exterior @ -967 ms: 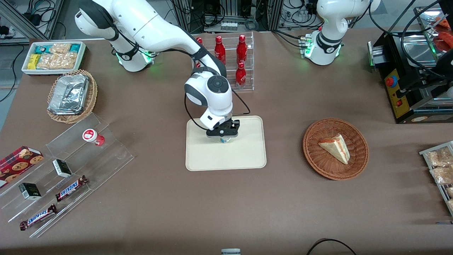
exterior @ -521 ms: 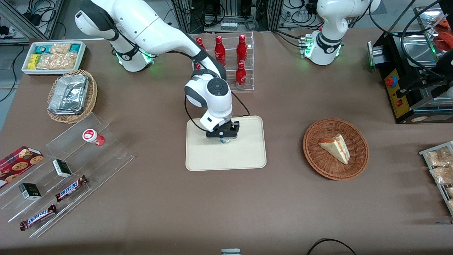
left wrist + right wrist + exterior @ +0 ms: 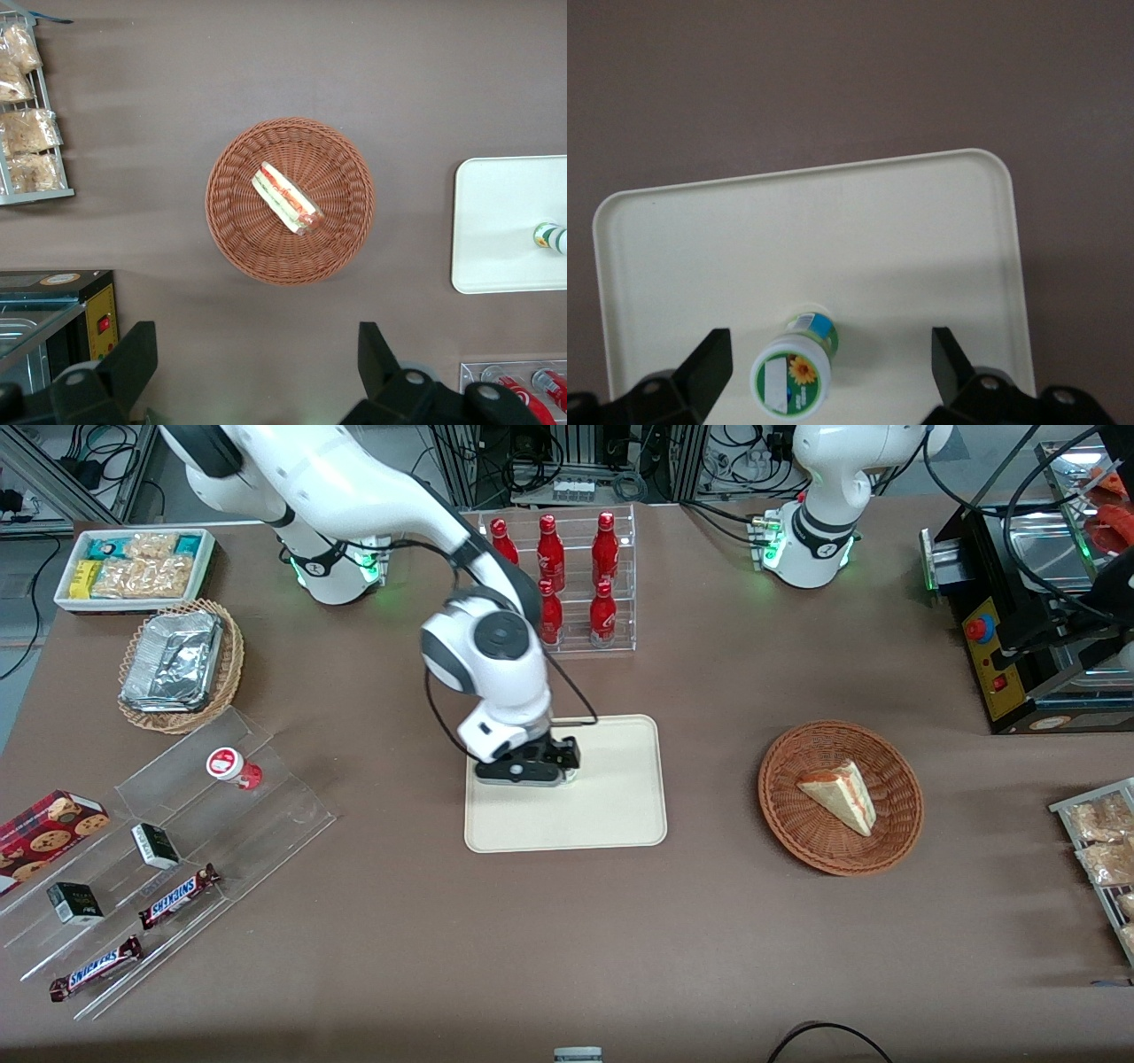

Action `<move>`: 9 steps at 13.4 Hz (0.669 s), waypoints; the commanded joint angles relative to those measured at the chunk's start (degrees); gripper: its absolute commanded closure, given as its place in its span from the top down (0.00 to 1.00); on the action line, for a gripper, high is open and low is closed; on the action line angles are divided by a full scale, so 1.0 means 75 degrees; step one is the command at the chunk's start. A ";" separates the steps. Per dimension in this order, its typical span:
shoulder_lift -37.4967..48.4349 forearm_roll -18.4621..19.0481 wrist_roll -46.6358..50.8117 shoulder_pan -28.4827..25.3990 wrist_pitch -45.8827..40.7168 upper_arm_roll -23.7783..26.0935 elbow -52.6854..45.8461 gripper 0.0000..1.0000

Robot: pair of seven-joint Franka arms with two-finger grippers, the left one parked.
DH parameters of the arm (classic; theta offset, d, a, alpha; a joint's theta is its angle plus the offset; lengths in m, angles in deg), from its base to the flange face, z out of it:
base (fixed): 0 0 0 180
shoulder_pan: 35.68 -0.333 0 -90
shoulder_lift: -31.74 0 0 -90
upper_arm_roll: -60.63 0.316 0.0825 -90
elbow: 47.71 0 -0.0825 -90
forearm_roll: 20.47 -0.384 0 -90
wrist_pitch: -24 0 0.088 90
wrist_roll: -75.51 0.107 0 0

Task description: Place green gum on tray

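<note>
From my seat, starting at the working arm's end of the worktop [image 3: 372, 957], I see a white bin of snack packets [image 3: 135, 567] at the corner farthest from the front camera. Nearer to the camera comes a wicker basket holding a foil pan [image 3: 177, 664], then a clear stepped stand [image 3: 168, 859] carrying a red-lidded bottle [image 3: 232, 765], small dark boxes and two chocolate bars.

Midway along the worktop lies the tray [image 3: 611, 815]. The hand [image 3: 523, 772] hangs well above the tray, raised clear of it. Its fingers [image 3: 709, 363] are spread wide apart and grip nothing. The green gum [image 3: 794, 372] stands upright on the tray, loose below the spread fingers and touching neither. From the front, I catch only a sliver of it past the hand.

A clear rack of red bottles [image 3: 576, 576] stands farther from the camera than the tray. Toward the parked arm's end sits a round wicker basket [image 3: 840, 797] with a sandwich wedge [image 3: 837, 793] in it.
</note>
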 commanded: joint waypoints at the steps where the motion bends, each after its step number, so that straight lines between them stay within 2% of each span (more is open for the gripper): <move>1: 0.1541 -0.1152 -0.1755 0.0774 -0.1354 0.0068 0.0746 1.00; 4: 0.2702 -0.1786 -0.3268 0.1992 -0.3066 0.0056 0.0792 1.00; 9: 0.3958 -0.1800 -0.5085 0.3890 -0.5271 0.0009 0.0792 1.00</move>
